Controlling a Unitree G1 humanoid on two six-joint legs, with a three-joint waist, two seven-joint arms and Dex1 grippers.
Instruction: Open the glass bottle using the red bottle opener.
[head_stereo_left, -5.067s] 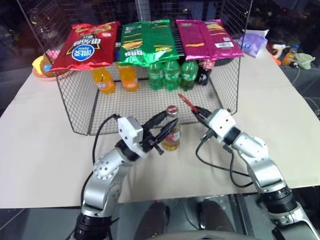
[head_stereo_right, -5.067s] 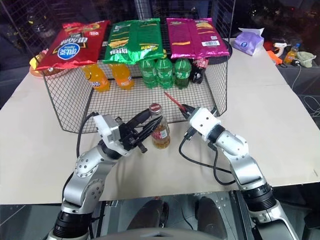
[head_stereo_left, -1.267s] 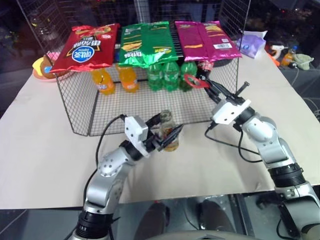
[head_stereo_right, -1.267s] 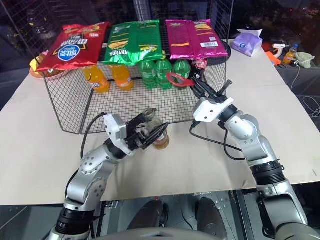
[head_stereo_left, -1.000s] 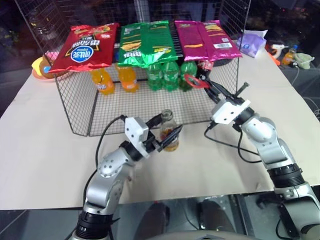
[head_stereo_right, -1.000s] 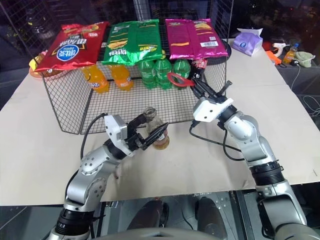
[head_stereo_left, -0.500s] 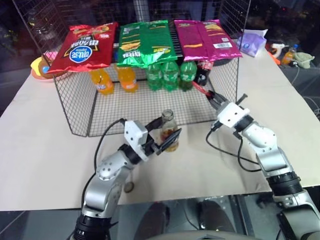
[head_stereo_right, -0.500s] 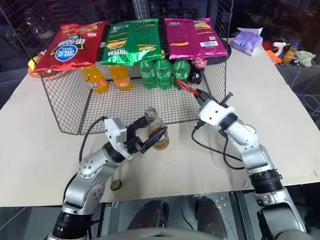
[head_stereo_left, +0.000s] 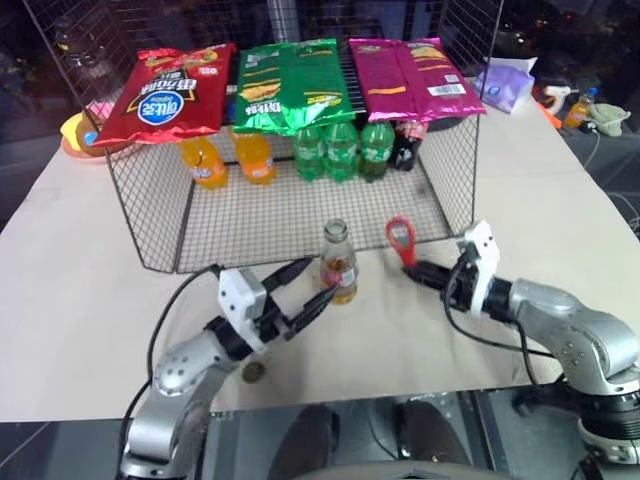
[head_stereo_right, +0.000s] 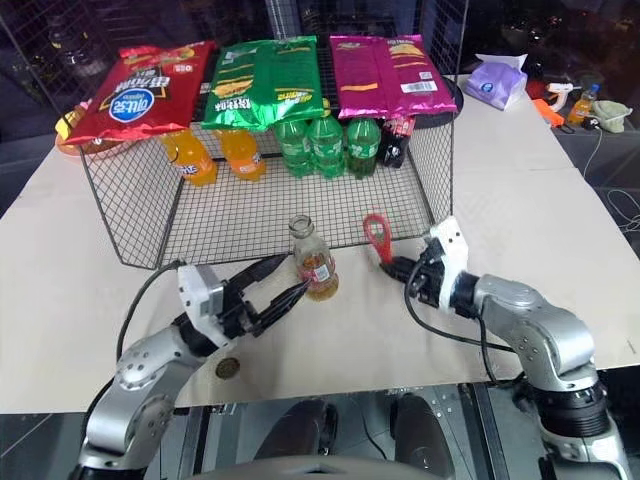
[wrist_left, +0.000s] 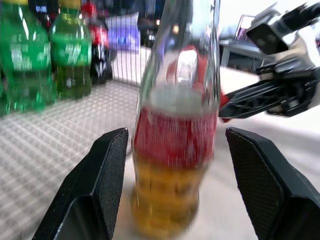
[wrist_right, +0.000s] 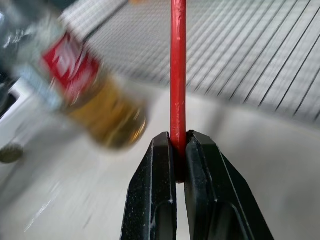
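Right gripper (head_stereo_right: 393, 266) clamps my small flat red bottle opener (head_stereo_right: 377, 236) | left gripper (head_stereo_left: 311, 289) spread, empty, flanking uncapped small clear glass bottle (head_stereo_left: 338, 264) on table | red label unreadable

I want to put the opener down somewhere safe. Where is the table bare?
Bare table lies right of the wire basket, and more on its left. The front strip is crowded: glass bottle, bottle cap, left gripper and right gripper holding the red bottle opener.
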